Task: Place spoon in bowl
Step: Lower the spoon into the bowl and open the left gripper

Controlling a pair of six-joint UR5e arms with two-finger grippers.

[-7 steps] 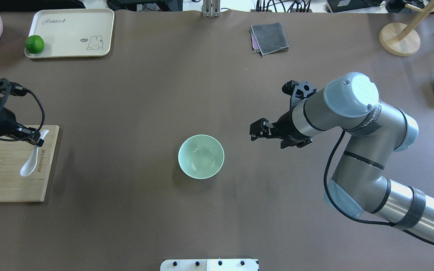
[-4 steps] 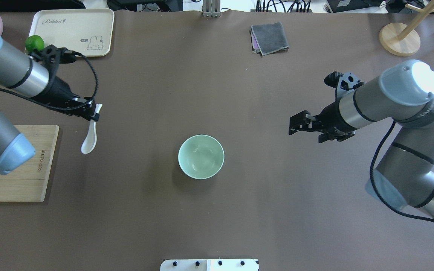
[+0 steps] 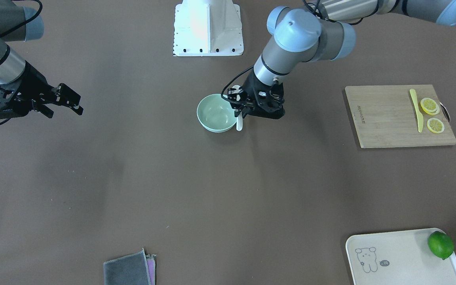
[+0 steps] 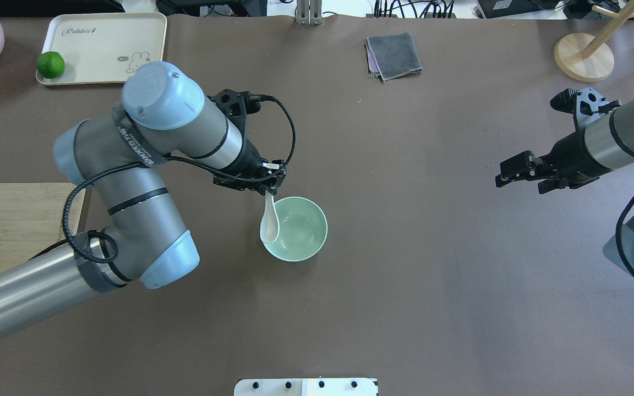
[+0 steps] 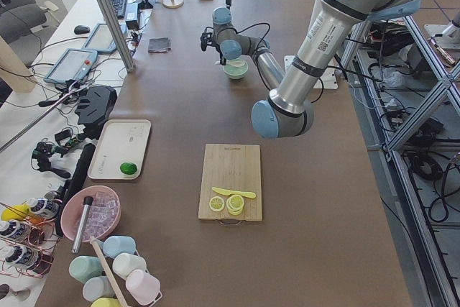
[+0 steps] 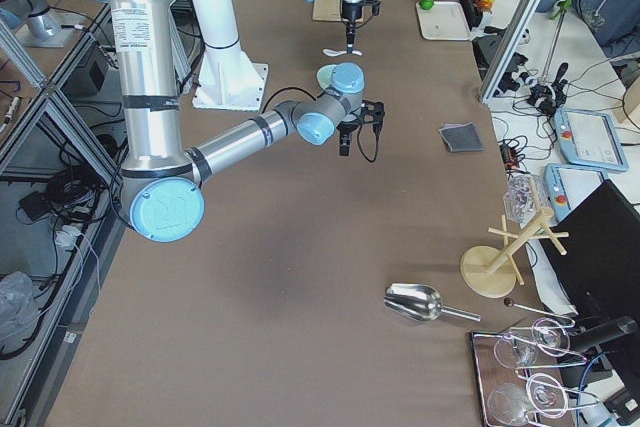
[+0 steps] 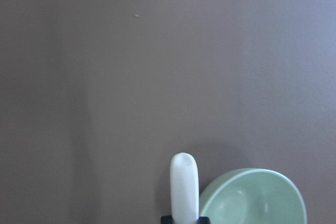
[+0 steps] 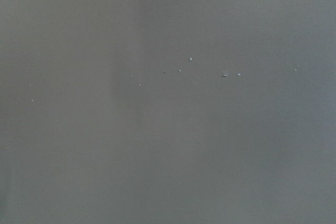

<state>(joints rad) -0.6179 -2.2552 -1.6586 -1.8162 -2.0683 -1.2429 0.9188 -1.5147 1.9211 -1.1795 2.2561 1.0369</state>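
Silver-grey tubular arms, pale blue joint caps, looping black cables

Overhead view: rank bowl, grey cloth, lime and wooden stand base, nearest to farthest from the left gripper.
1. Bowl, table centre, beside the left gripper.
2. Grey cloth, far edge, right of centre.
3. Lime, on the far-left tray.
4. Wooden stand base, far right corner.

Brown table carries bowl, board, tray, cloth.
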